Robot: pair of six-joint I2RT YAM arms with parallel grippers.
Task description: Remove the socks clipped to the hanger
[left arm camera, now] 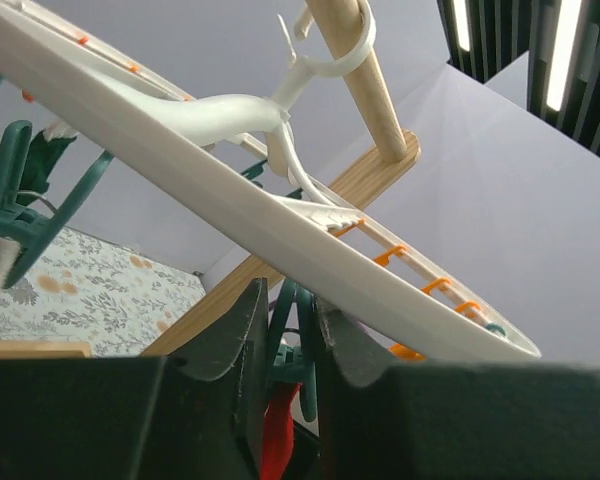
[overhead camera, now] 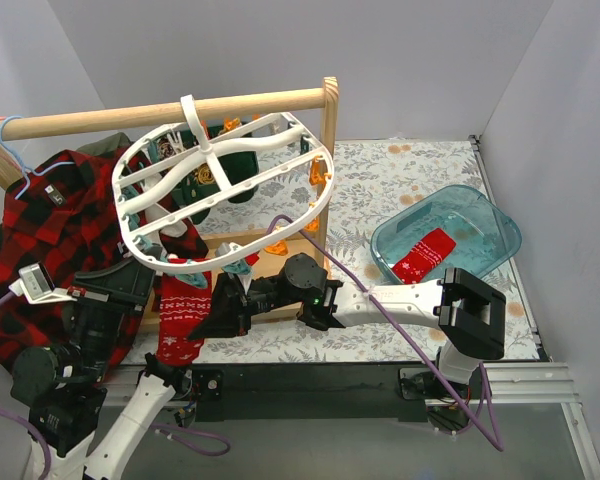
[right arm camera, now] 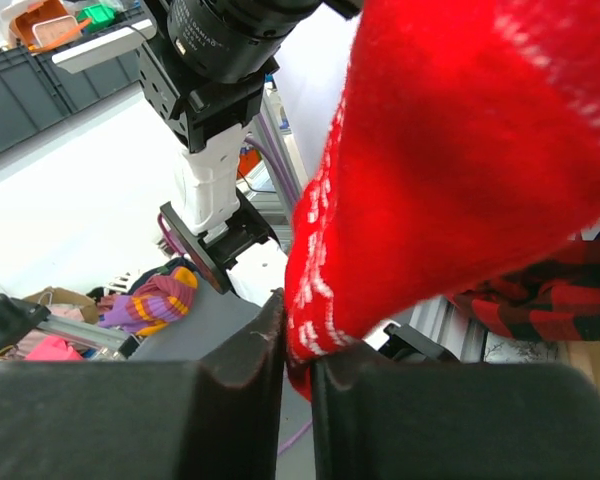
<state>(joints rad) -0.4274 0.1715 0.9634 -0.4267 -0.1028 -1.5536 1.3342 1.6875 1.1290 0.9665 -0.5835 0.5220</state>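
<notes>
sock (overhead camera: 183, 310), red, hangs from the hanger's (overhead camera: 130, 215) near rim. right gripper (right arm camera: 298, 345) is closed on its lower edge; left gripper (left arm camera: 290, 300) pinches the teal clip (left arm camera: 296, 362). squeeze the clip fully, then pull down gently.

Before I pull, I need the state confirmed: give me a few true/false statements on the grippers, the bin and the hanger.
1. The right gripper is shut on a hanging red sock. True.
2. The blue bin is empty. False: another red sock lies in it.
3. The left gripper pinches a teal clip under the hanger. True.
4. No green socks are clipped to the hanger. False: green socks hang at its far side.
</notes>
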